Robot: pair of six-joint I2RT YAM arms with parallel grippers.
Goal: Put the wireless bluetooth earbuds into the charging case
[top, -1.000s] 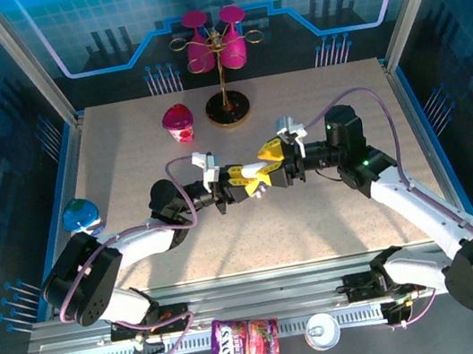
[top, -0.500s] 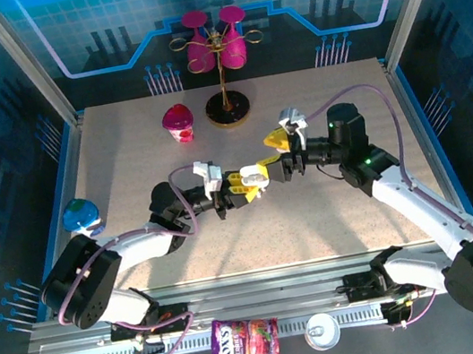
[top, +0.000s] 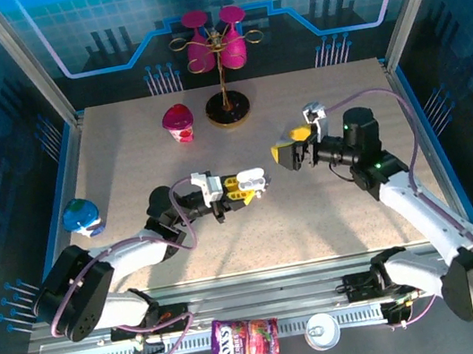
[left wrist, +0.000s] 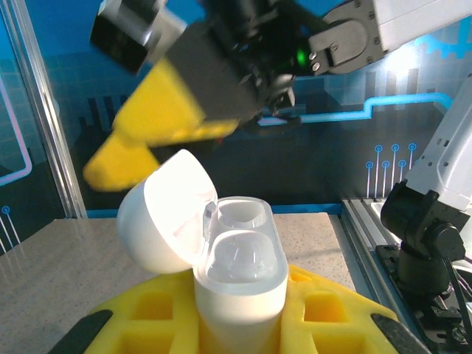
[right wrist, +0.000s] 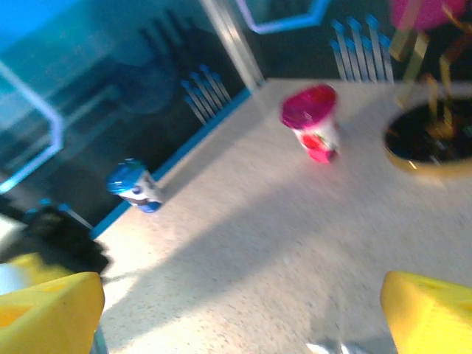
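The white charging case (top: pixel 252 175) is gripped by its lower body in my left gripper (top: pixel 245 185), high above the table's middle. In the left wrist view the case (left wrist: pixel 240 284) stands upright between the yellow fingers (left wrist: pixel 110 324). Its lid (left wrist: pixel 166 214) is flipped open to the left. Two glossy wells face up, and I cannot tell whether earbuds sit in them. My right gripper (top: pixel 291 151) hangs open a short way to the right of the case, apart from it. Its yellow fingers (right wrist: pixel 51 310) stand wide with bare tabletop between them.
A pink cup (top: pixel 178 121) and a stand of pink glasses (top: pixel 218 53) are at the back. A blue-lidded cup (top: pixel 82 215) sits at the left edge. A candy packet (top: pixel 244 346) and a white lid (top: pixel 321 332) lie on the front rail.
My right gripper has opened wide and drawn back to the right, away from the case. My left gripper has shifted slightly toward the near edge, still holding the case.
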